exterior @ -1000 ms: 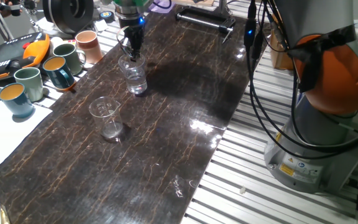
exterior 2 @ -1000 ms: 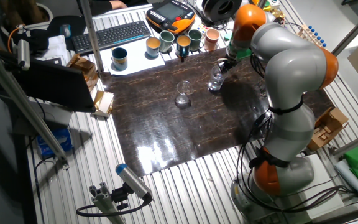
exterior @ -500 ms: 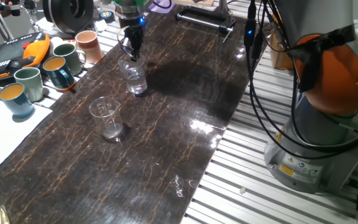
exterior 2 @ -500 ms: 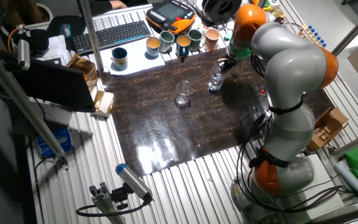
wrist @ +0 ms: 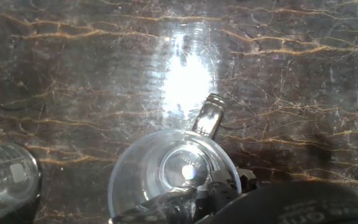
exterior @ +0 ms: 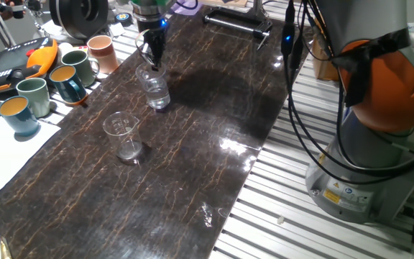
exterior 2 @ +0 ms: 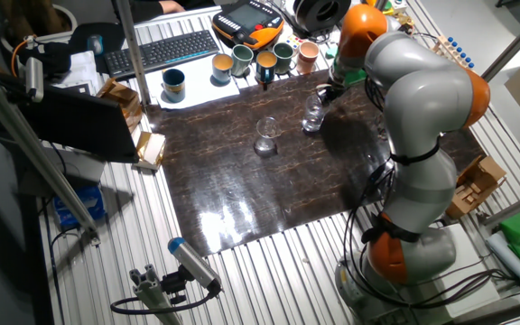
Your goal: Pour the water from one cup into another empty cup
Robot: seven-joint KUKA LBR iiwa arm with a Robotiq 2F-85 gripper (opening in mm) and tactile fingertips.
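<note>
The one cup, a thick-based clear tumbler [exterior: 155, 91], stands upright on the dark marble table [exterior: 214, 101] with a little water in its bottom. My gripper [exterior: 152, 65] comes down on its far rim. In the hand view one finger [wrist: 208, 116] runs down outside the tumbler [wrist: 166, 168] wall and the other is blurred inside, so the jaws are closing on the wall. The other fixed view shows the gripper [exterior 2: 323, 96] over the tumbler [exterior 2: 313, 116]. The empty cup [exterior: 123, 134], thin-walled with a flared rim, stands apart to the front left, also visible as the empty cup [exterior 2: 266, 135] and the empty cup [wrist: 5, 177].
Several coloured mugs [exterior: 63, 75] line the table's left edge beside an orange pendant [exterior: 20, 61]. A black handle bar [exterior: 239, 24] lies at the far end. Cables [exterior: 300, 108] hang by the robot base [exterior: 372, 144] on the right.
</note>
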